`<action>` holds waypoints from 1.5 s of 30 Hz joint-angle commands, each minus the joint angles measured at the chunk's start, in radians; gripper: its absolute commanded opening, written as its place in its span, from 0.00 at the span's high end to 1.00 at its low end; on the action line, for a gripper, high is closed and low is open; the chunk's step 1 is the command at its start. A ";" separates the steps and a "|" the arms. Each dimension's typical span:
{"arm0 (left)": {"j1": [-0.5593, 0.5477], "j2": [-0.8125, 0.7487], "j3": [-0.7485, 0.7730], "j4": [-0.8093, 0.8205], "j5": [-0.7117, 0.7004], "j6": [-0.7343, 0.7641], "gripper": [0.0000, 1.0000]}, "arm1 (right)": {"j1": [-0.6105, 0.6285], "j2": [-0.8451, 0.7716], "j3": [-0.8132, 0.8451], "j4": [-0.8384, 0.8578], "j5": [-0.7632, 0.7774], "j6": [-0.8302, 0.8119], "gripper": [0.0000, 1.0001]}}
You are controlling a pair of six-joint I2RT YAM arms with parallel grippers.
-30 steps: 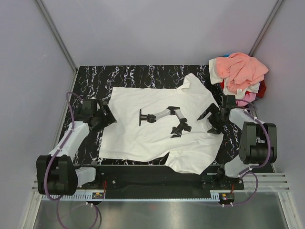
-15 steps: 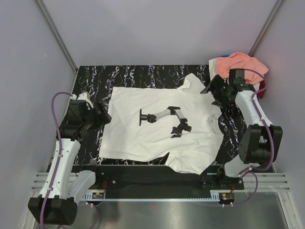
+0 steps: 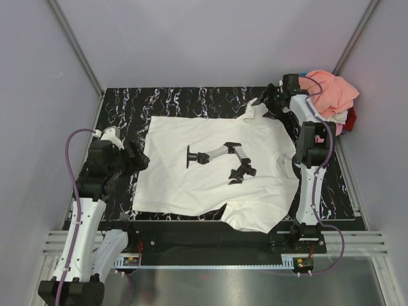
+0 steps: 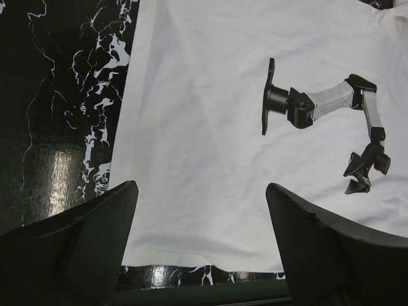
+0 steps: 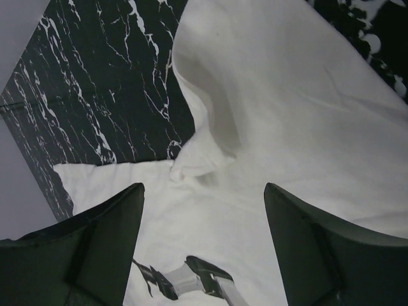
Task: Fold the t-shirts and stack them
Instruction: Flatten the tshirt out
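A white cotton short-sleeved t-shirt [image 3: 210, 172] is lying spread flat on the black white-veined marble worktop [image 3: 191, 99]. Its black-and-grey print of a jointed robot arm [image 3: 220, 159] is facing up. The shirt's long axis is running left to right across the worktop, with the hem [image 3: 145, 172] at the left and the collar and both sleeves toward the right. A loose heap of salmon-peach, cream and red shirts [image 3: 325, 95] is waiting at the far right corner, apart from the spread one.

The right pincer [image 3: 271, 105] is reaching to the far right of the shirt and hanging over the far sleeve [image 3: 255, 109]. In the right wrist view the right pincer [image 5: 203, 191] is standing released with nothing between its fingers. The sleeve [image 5: 204, 127] is lying rumpled just beyond them, curling up off the cloth. The right arm is plainly the nearer one to that sleeve, so straightening or folding it is probably falling to this arm, coming down onto the raised fold.

The left pincer [image 3: 137, 158] is hovering at the hem side, released and carrying nothing. The left wrist view is showing the left pincer [image 4: 201, 191] above smooth cloth [image 4: 210, 95].

No brand, label or readable writing is showing anywhere; the print is a picture only.
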 commanded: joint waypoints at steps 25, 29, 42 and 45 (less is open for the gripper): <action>-0.004 -0.056 -0.013 0.069 0.027 0.009 0.12 | 0.176 0.275 0.430 0.054 -0.001 0.097 0.16; -0.004 -0.058 -0.012 0.066 0.021 0.009 0.12 | 0.211 0.377 0.535 0.203 -0.157 0.278 0.16; -0.004 -0.029 -0.012 0.054 -0.029 0.000 0.12 | 0.234 -0.153 0.148 0.153 0.059 0.062 0.10; -0.006 0.027 -0.009 0.046 -0.028 -0.011 0.12 | 0.234 -0.345 -0.029 -0.052 0.293 0.007 0.09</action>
